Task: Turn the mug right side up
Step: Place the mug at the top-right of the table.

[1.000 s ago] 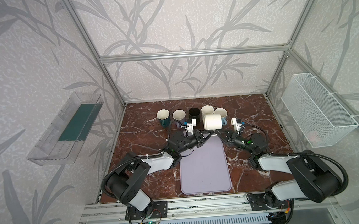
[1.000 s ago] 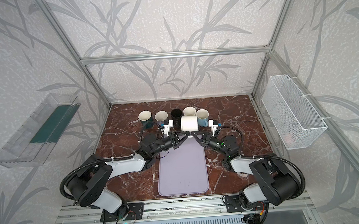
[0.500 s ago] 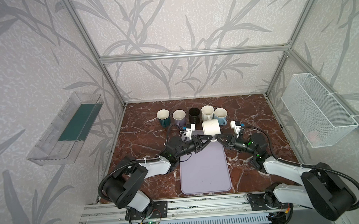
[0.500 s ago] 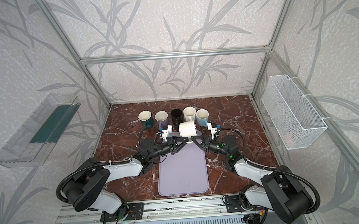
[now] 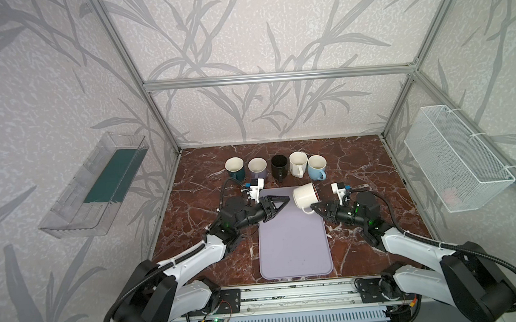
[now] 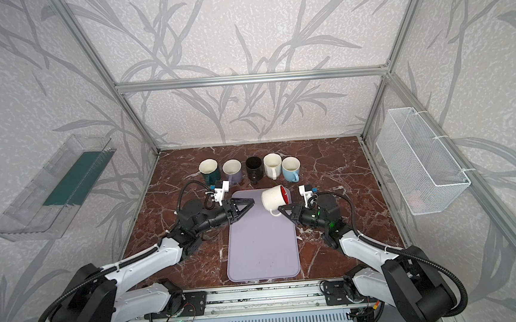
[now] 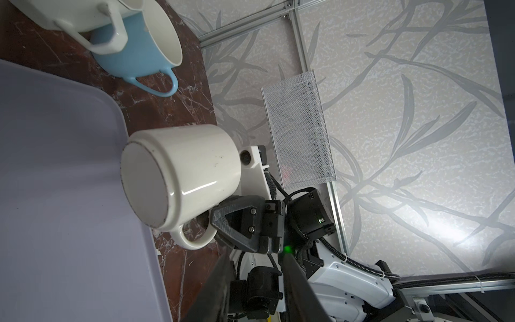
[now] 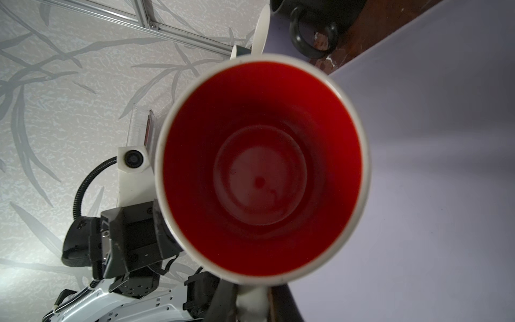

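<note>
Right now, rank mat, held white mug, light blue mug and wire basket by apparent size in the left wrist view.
1. mat
2. white mug
3. light blue mug and wire basket: look alike, basket farther away

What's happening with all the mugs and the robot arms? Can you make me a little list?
Held mug: white mug, red inside, tipped sideways
Holder: right tool, shut on its handle
Other arm: left tool, open, empty, not touching it
Below: purple mat
Back row: five upright mugs
</note>
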